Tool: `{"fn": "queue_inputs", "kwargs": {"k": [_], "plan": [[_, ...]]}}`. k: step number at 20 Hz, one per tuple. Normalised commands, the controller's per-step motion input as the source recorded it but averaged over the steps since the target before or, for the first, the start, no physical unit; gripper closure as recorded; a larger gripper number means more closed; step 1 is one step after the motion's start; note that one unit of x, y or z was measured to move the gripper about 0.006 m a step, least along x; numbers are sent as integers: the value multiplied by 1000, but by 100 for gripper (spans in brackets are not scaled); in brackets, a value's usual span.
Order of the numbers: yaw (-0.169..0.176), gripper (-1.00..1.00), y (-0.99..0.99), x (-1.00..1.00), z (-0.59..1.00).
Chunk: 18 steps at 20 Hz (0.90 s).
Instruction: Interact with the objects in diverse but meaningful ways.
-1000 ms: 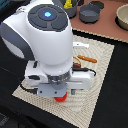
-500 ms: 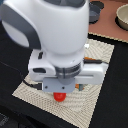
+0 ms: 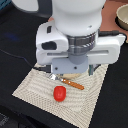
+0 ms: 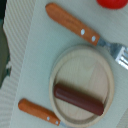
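Note:
A red tomato (image 3: 59, 93) lies on a beige striped mat (image 3: 35, 85), and its edge shows in the wrist view (image 4: 112, 2). A brown sausage stick (image 4: 78, 98) lies on a round wooden plate (image 4: 82, 62). A wooden-handled fork (image 4: 72, 23) lies beside the plate, and its orange handle shows in the exterior view (image 3: 75, 84). A second wooden handle (image 4: 37, 111) lies on the plate's other side. My gripper (image 3: 70, 74) hangs above the plate. It is open. The cheese wedge, fish and pot are out of view.
The arm's white body (image 3: 75, 30) blocks much of the upper exterior view. A tan bowl (image 3: 122, 15) stands at the far right. The mat lies on a black tabletop (image 3: 15, 45).
The arm has shifted and fills less of the exterior view than before. The tomato and the fork have stayed in place.

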Motion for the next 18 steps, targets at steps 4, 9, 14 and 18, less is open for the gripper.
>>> {"fn": "queue_inputs", "kwargs": {"k": [4,9,14,18], "plan": [[125,-100,641,-167,96],[130,-100,609,-202,117],[124,-100,533,-337,24],[97,-100,335,-514,-57]]}}
